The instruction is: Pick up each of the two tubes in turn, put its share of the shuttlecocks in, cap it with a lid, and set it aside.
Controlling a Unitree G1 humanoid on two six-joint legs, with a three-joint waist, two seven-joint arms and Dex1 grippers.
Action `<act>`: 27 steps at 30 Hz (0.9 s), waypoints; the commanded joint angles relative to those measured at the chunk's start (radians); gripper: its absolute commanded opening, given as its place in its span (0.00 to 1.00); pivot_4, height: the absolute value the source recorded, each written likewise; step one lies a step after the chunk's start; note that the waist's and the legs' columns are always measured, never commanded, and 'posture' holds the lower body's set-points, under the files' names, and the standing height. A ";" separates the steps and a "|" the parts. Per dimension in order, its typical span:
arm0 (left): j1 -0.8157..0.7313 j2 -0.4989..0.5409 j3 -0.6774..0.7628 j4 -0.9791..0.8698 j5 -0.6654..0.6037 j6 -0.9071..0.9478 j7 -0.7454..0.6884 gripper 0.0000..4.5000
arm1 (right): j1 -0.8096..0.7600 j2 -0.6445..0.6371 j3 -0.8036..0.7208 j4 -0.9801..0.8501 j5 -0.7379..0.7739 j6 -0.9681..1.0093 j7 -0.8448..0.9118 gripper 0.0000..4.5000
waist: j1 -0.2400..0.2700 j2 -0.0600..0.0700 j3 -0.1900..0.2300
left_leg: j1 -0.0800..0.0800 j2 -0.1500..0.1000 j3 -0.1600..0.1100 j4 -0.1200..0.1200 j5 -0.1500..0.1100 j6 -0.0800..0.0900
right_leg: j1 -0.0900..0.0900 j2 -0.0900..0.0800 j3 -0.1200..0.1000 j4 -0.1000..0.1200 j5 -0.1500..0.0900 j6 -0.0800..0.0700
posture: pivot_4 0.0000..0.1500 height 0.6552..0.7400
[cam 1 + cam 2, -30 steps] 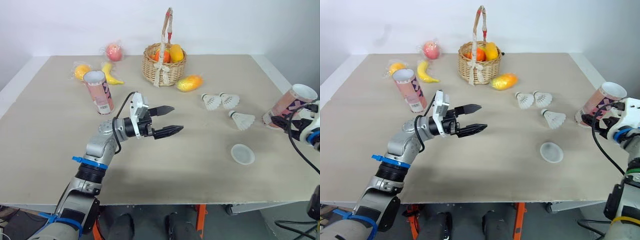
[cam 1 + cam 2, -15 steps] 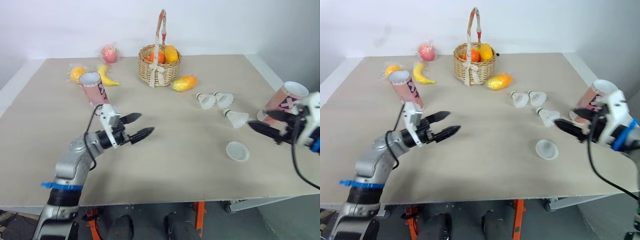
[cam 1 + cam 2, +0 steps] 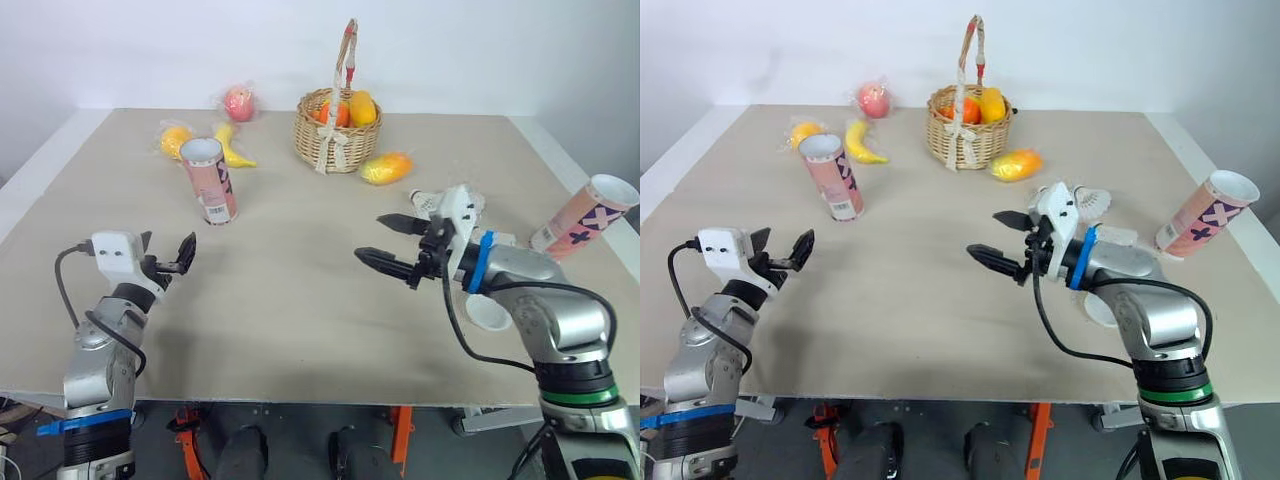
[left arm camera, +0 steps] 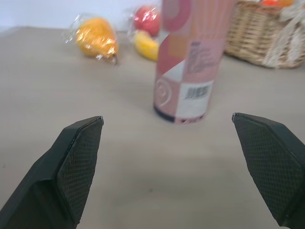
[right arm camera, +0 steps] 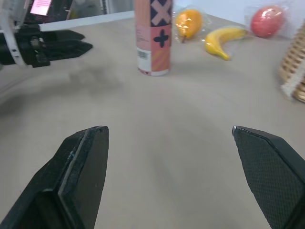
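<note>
A pink tube (image 3: 210, 180) stands upright with its mouth open at the table's left; the left wrist view faces it (image 4: 190, 62). The second pink tube (image 3: 585, 215) stands upright at the right edge. My left gripper (image 3: 168, 252) hovers open and empty near the front left, short of the left tube. At mid-table my right gripper (image 3: 370, 237) is open, empty and pointing left. Behind it I see parts of white shuttlecocks (image 3: 1095, 203). A white lid (image 3: 1095, 308) lies partly hidden under the right forearm.
At the back stands a wicker basket (image 3: 335, 135) of fruit, with a mango (image 3: 386, 167) beside it. A banana (image 3: 232, 150), a bagged orange (image 3: 176, 138) and an apple (image 3: 238, 102) lie at the back left, behind the left tube.
My left arm has drawn back from mid-table to the front left. My right arm has swung in from the right edge to the middle. Both grippers stay open.
</note>
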 commanded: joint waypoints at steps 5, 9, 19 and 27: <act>-0.152 0.052 -0.060 0.221 0.065 -0.092 -0.057 1.00 | -0.014 0.016 0.001 -0.093 0.003 -0.010 -0.036 0.99 | 0.000 0.000 0.000 | 0.000 0.001 -0.001 0.000 0.000 0.000 | 0.000 0.002 -0.001 0.000 0.000 0.000 | 1.00 1.00; -0.256 0.075 -0.098 0.364 0.089 -0.134 -0.103 1.00 | 0.001 0.020 0.008 -0.123 -0.005 -0.003 -0.062 0.99 | 0.000 0.000 0.000 | 0.000 0.002 -0.002 0.000 0.000 0.000 | 0.000 0.003 -0.002 0.000 0.000 0.000 | 1.00 1.00; -0.501 0.090 -0.131 0.751 0.145 -0.278 -0.141 1.00 | 0.039 -0.002 -0.024 -0.182 -0.003 0.037 -0.115 0.99 | 0.001 -0.001 0.000 | -0.001 0.001 -0.002 -0.001 0.000 0.000 | -0.001 0.002 -0.003 -0.001 0.000 0.000 | 1.00 1.00; -0.683 0.063 -0.150 1.072 0.197 -0.407 -0.148 1.00 | 0.056 -0.018 -0.038 -0.218 0.003 0.056 -0.137 0.99 | 0.001 -0.001 0.000 | -0.003 0.001 -0.003 -0.001 0.000 0.000 | -0.001 0.002 -0.004 -0.002 -0.001 0.000 | 1.00 1.00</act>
